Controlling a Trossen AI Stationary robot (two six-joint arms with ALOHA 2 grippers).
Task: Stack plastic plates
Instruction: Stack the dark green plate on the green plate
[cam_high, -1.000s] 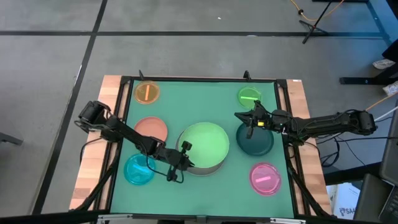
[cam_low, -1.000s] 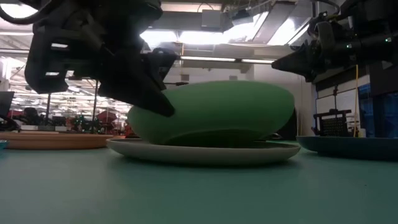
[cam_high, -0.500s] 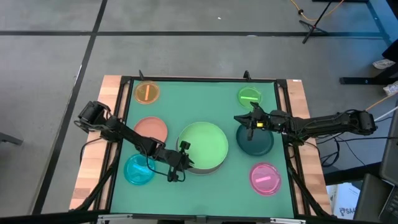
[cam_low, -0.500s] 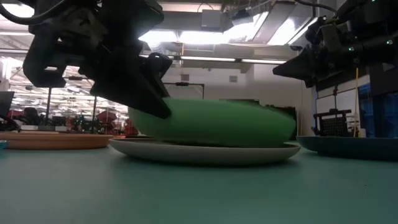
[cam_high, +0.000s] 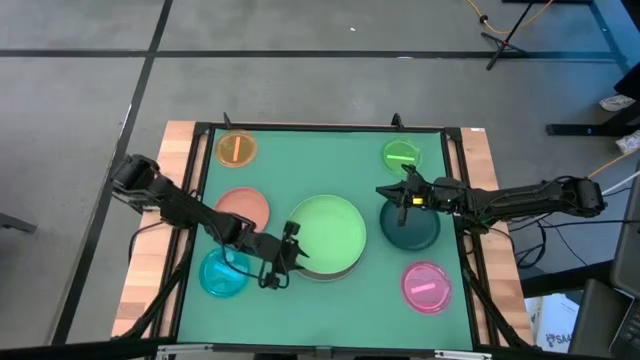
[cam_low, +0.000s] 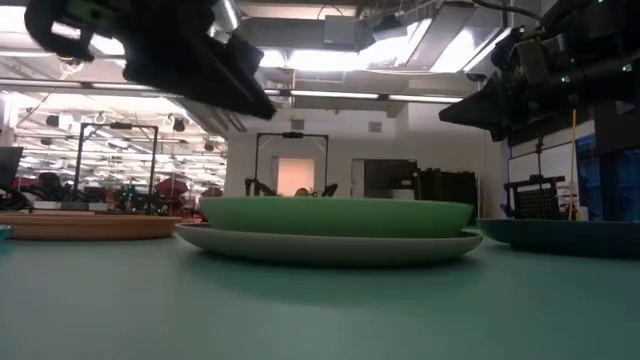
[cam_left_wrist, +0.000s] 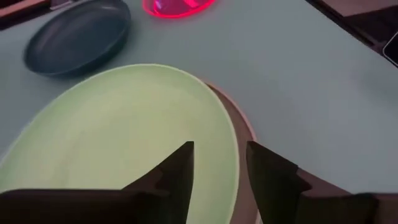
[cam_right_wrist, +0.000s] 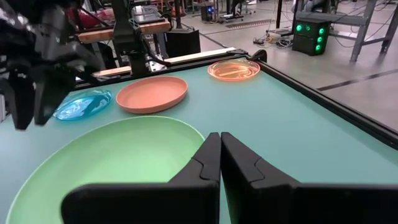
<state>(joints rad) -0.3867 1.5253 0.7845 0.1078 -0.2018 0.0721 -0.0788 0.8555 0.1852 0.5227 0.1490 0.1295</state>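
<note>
Left gripper (cam_high: 281, 262) beside light green plate (cam_high: 329, 233) on grey-white plate (cam_low: 330, 246)

Green table mat (cam_high: 330, 295) sits inside a black frame (cam_high: 320, 127) on wooden side boards (cam_high: 140, 290). Beyond the frame: grey floor (cam_high: 300, 60), possibly a stand base (cam_high: 510, 40).

The right tool (cam_right_wrist: 220, 163) has its fingers pressed together above the dark teal plate, with salmon (cam_right_wrist: 152, 94), cyan (cam_right_wrist: 83, 104) and orange plates (cam_right_wrist: 234, 70) beyond.
</note>
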